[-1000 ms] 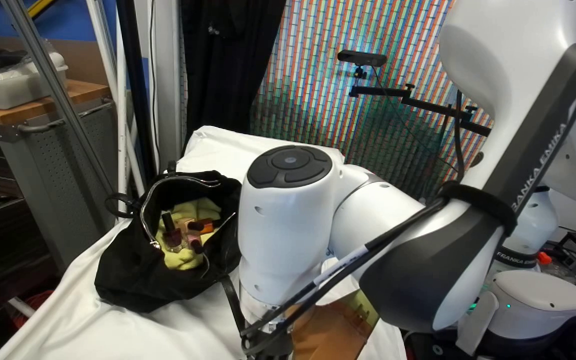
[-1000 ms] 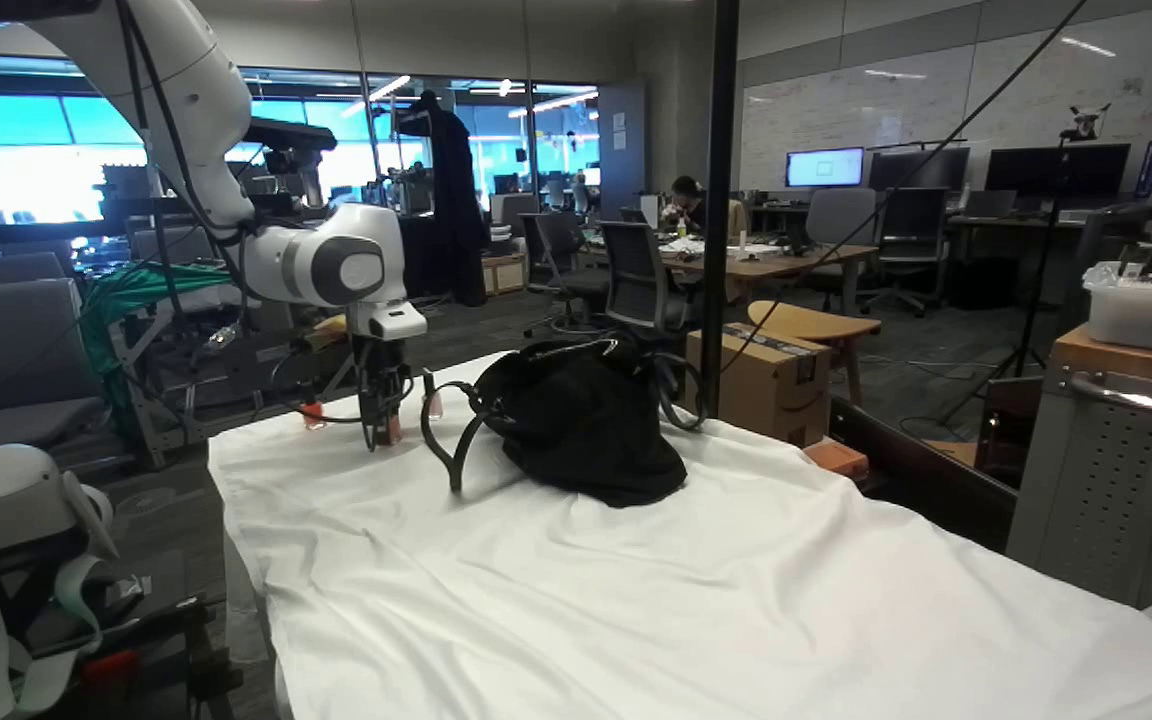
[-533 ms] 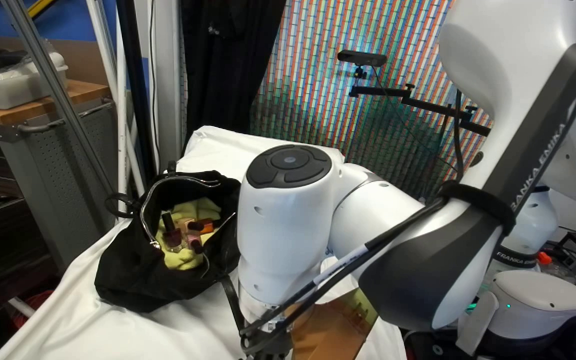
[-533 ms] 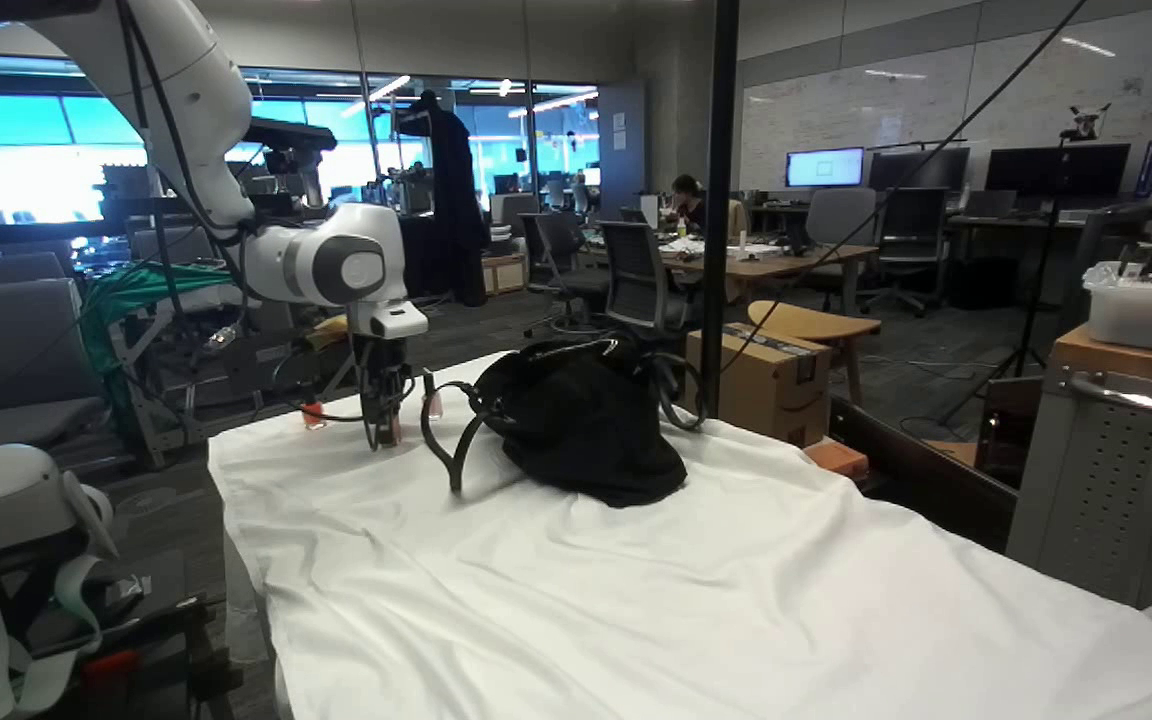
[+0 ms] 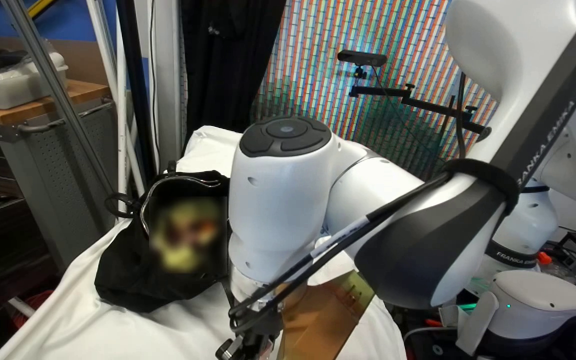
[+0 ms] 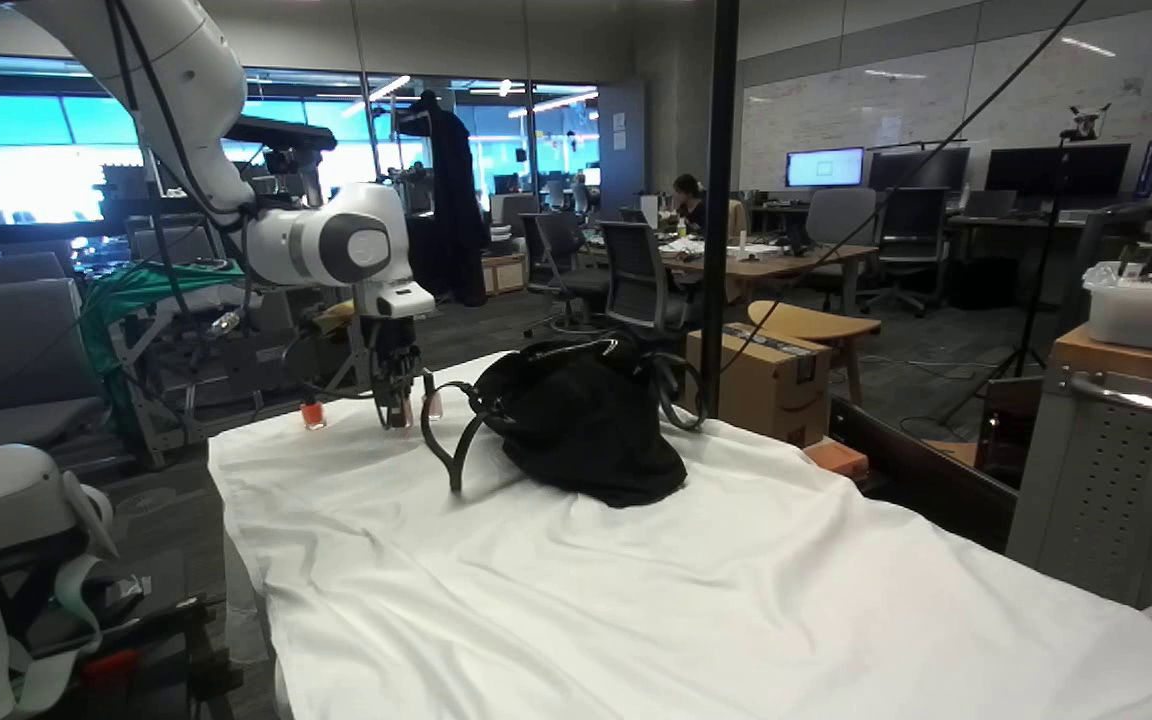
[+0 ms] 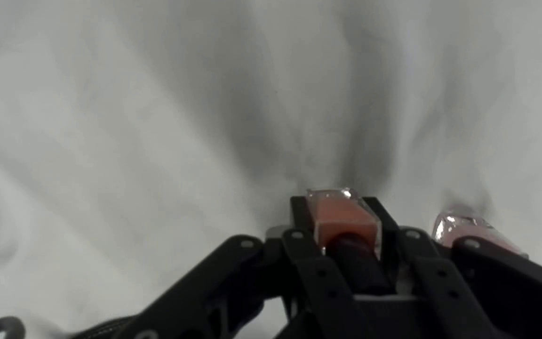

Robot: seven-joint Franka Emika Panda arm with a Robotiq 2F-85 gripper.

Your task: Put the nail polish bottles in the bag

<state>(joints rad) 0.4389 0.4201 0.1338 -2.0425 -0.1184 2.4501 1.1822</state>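
Wrist view: a coral nail polish bottle [image 7: 346, 219], pinched by its sides between the black fingertips [image 7: 300, 211] of the Robotiq gripper [image 7: 338, 211], dark cap [image 7: 358, 263] toward the camera. Clenched on that one bottle, low over the white cloth [image 6: 686, 590] and outside the black handbag [image 6: 586, 435]; hard to tell whether resting on the cloth or just clear of it. Close by in the same view, partly hidden by the gripper, a pale pink nail polish bottle [image 7: 471, 230]; in an exterior view, upright on the cloth just beside the handbag's strap [image 6: 456, 472]. Well apart from the handbag, near the cloth's edge, a red-orange nail polish bottle [image 6: 312, 415]. In both exterior views, the handbag slumped on the cloth; in an exterior view, a gaping mouth with metal zipper [image 5: 144, 207] and yellow-green lining [image 5: 179, 261], dark and orange patches [image 5: 188, 233] inside too blurred to name. Above the gripper, the white Franka Panda arm [image 5: 278, 210]. Farther out, a black curtain [image 5: 223, 70], a cardboard box [image 6: 761, 390] and a seated person [image 6: 688, 200].
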